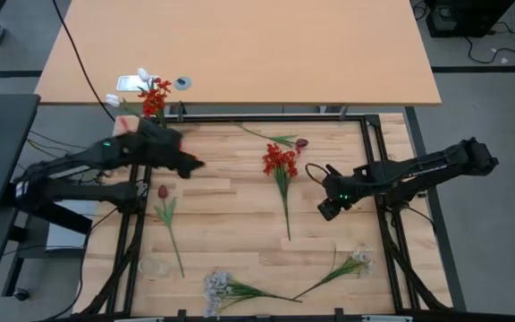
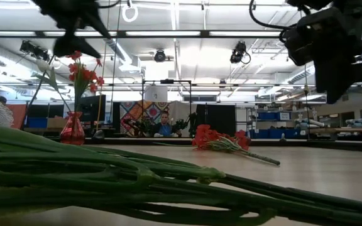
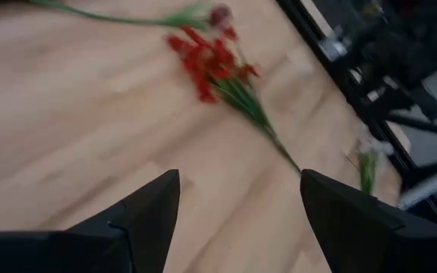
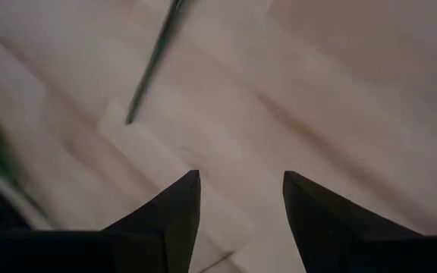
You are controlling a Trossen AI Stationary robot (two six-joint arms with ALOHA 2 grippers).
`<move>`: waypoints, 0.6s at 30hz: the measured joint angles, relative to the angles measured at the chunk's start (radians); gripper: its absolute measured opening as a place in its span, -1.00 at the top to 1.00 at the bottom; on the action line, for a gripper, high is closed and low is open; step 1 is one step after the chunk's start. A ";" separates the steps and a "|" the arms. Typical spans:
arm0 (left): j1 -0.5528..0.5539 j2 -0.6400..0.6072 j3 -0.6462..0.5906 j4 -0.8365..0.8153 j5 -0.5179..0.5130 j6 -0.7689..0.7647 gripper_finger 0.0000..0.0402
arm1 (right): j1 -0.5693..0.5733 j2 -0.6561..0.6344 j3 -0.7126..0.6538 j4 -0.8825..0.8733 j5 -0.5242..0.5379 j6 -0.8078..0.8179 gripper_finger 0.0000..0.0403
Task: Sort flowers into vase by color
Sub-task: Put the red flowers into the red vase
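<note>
Thick green stalks (image 2: 137, 182) are lying across the near foreground, filling the lower part of the view. Farther off, a red blossom cluster (image 2: 222, 139) is resting flat on the wooden table (image 2: 319, 169), its stem running to the right. At far left a red vase (image 2: 73, 129) is holding upright red blossoms (image 2: 83, 72) (a white bloom is leaning beside them). Dark arm parts are hanging overhead at both upper corners. A person (image 2: 164, 125) is sitting in the room behind.

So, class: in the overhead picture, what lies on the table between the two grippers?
The red flower stem lies between the left gripper and the right gripper, on bare wood. The high view shows it.
</note>
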 joint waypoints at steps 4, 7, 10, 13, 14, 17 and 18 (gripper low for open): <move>-0.128 0.116 -0.006 0.111 -0.082 -0.030 -0.39 | 0.053 0.000 -0.034 0.162 -0.003 0.095 0.03; -0.180 0.195 -0.008 0.161 -0.134 -0.061 -0.39 | 0.067 0.000 -0.058 0.266 0.023 0.118 0.05; -0.210 0.259 -0.008 0.208 -0.170 -0.102 -0.39 | 0.067 0.000 -0.082 0.307 0.046 0.140 0.10; -0.234 0.331 -0.008 0.238 -0.192 -0.141 -0.39 | 0.058 0.000 -0.102 0.353 0.091 0.166 0.14; -0.239 0.356 -0.008 0.246 -0.192 -0.147 -0.39 | 0.051 0.000 -0.108 0.389 0.110 0.167 0.14; -0.253 0.418 -0.008 0.256 -0.190 -0.196 -0.39 | 0.016 0.023 -0.121 0.484 0.162 0.153 0.16; -0.257 0.436 -0.008 0.263 -0.190 -0.209 -0.39 | 0.003 0.039 -0.122 0.510 0.175 0.135 0.16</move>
